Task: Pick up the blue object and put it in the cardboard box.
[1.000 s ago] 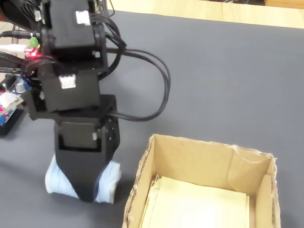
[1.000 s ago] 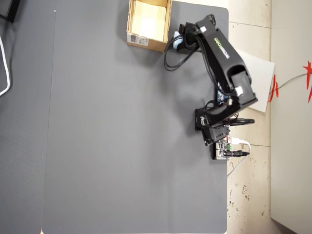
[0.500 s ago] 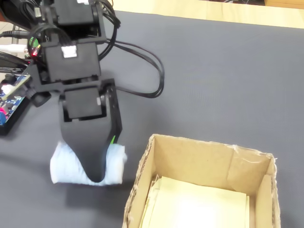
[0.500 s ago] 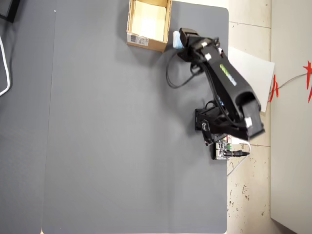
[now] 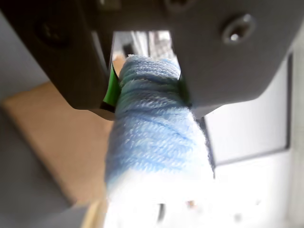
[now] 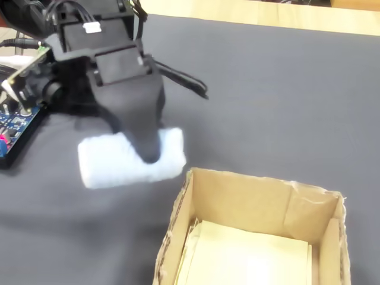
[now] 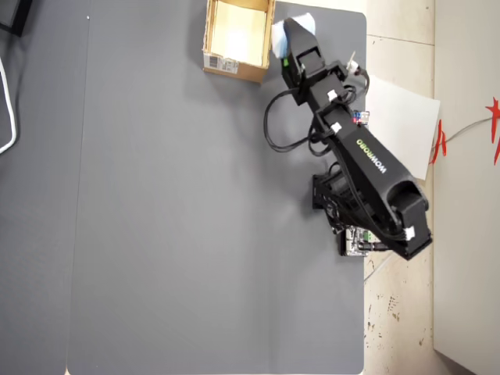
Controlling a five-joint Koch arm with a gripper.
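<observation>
your fingers (image 5: pixel 147 92) clamp the blue roll (image 6: pixel 127 159), seemingly lifted off the surface (image 6: pixel 285 95), beside the cardboard box (image 6: pixel 249 202).

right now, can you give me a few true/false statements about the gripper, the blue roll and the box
1. The gripper is closed on the blue object. True: in the wrist view the jaws press on it from both sides.
2. The blue object is already inside the cardboard box. False: in the fixed view it is outside, beside the box's flap.
3. The cardboard box is closed. False: its flaps stand up and the pale inside shows.
4. In the overhead view the blue object shows to the right of the cardboard box. True.
5. The box lies on its side. False: it sits upright, opening upward.
</observation>
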